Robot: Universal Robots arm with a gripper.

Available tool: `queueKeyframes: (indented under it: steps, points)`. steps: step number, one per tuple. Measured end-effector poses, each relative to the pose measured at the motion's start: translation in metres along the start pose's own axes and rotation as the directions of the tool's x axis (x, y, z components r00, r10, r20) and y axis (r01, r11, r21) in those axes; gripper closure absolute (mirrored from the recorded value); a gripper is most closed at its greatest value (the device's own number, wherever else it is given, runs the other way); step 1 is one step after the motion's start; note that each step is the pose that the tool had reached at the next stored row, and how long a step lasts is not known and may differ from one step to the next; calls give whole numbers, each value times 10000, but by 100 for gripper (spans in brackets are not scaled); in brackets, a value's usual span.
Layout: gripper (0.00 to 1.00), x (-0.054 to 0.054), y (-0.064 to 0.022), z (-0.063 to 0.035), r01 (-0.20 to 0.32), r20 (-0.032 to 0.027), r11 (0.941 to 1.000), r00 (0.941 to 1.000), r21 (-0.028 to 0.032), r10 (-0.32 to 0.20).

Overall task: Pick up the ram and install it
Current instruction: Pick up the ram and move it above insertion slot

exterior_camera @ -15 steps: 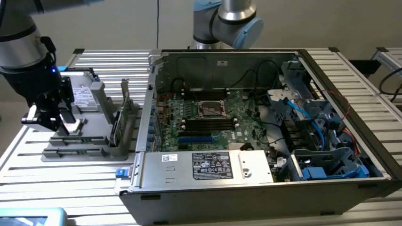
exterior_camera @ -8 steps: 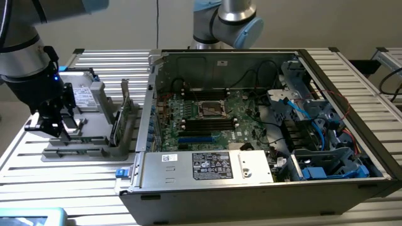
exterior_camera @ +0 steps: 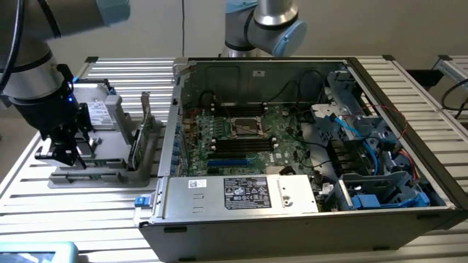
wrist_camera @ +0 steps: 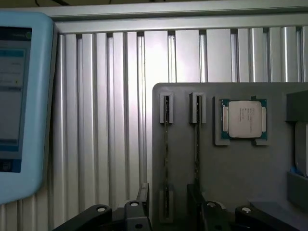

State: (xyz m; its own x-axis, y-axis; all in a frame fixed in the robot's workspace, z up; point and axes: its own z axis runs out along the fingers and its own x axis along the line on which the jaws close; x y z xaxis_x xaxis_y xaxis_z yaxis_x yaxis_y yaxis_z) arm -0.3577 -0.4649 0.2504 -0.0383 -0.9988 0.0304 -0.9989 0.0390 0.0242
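The pincer [wrist_camera: 167,190] is spread apart and empty. The ram [wrist_camera: 166,144] stands on edge in a slot of the grey holder [wrist_camera: 240,183], lined up between its 2 fingers, and a 2nd stick [wrist_camera: 196,144] sits just outside 1 finger. The ram looks thin, light, stiff and fragile, so grip it on the flat faces. The wrist view shows this alignment. The exterior view shows the open computer case [exterior_camera: 307,137] well apart from the pincer on the counter [exterior_camera: 95,213].

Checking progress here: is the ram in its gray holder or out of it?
In the holder. Two ram sticks stand on edge in its slots; the open gripper near them holds nothing.
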Motion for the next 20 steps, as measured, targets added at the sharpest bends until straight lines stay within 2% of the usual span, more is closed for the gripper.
queueKeyframes:
  steps: [11,20]
  points:
    - [56,19,-13,197,0,14,10000,10000,0,0]
    - [56,20,-16,300,1,40,10000,10000,-2,-1]
